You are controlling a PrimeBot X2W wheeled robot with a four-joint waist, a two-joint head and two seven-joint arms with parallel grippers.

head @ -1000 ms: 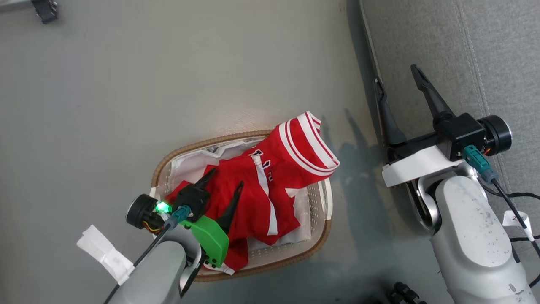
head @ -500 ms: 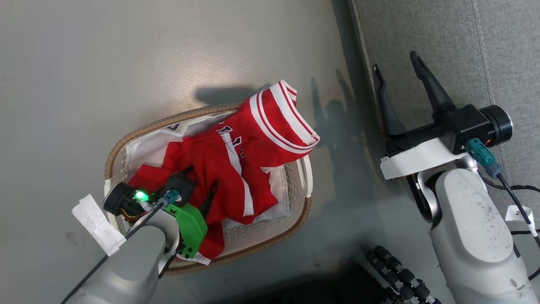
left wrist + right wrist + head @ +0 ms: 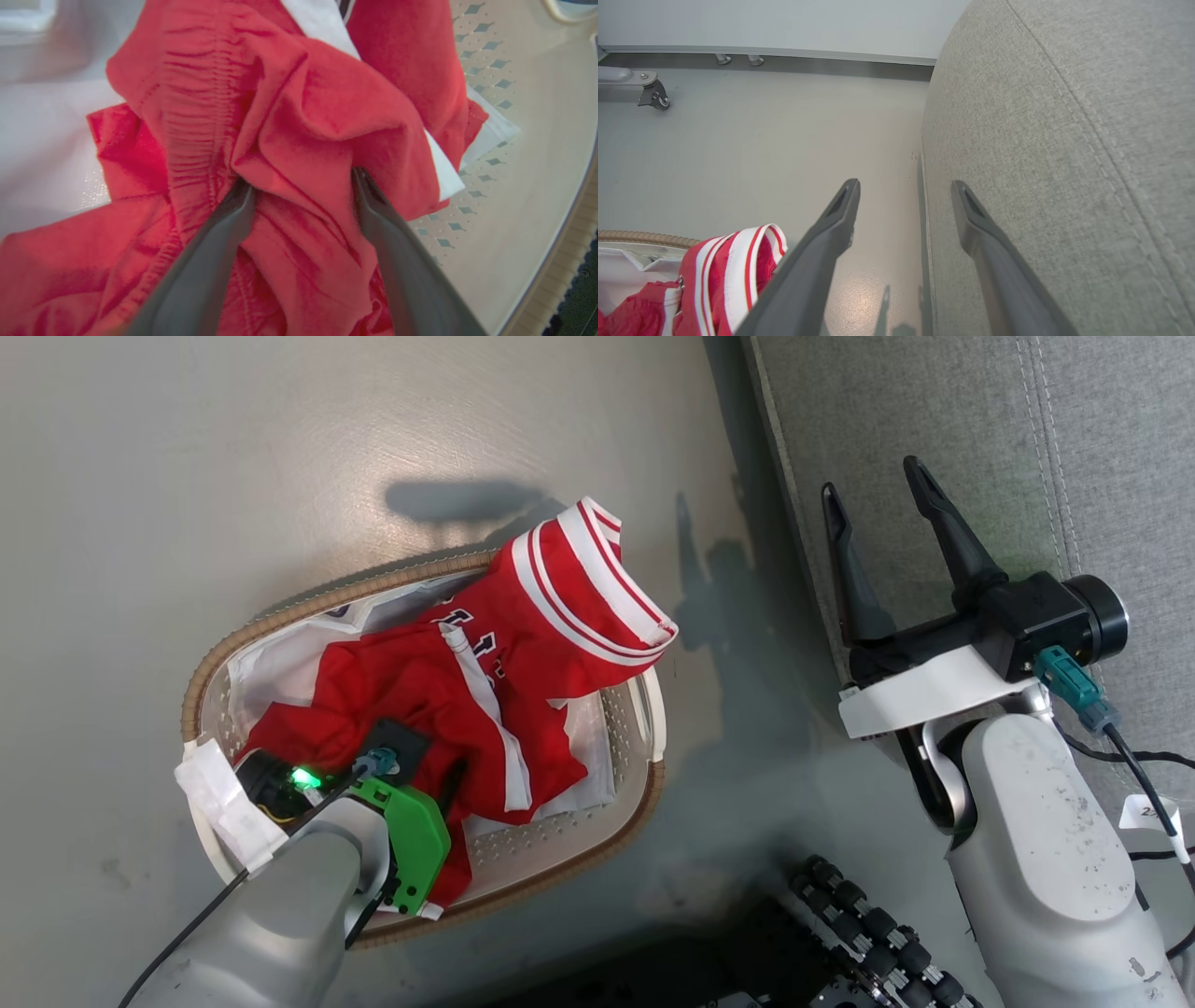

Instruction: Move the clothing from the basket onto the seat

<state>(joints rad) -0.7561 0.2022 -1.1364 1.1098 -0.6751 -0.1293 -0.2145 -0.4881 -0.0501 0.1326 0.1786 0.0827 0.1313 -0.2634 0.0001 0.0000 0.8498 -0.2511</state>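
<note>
Honestly, the clothing [image 3: 467,700] heaped in the basket [image 3: 597,845] looks light and floppy, so the left jaws, apart astride a bunched fold, should pinch that thick ridge; right jaws gape empty by the seat [image 3: 934,411] edge.

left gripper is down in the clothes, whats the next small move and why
Probably close the left gripper: its open fingers straddle a raised fold of the clothing in the basket, tips sunk into the fabric, so a squeeze should pinch it for lifting.
</note>
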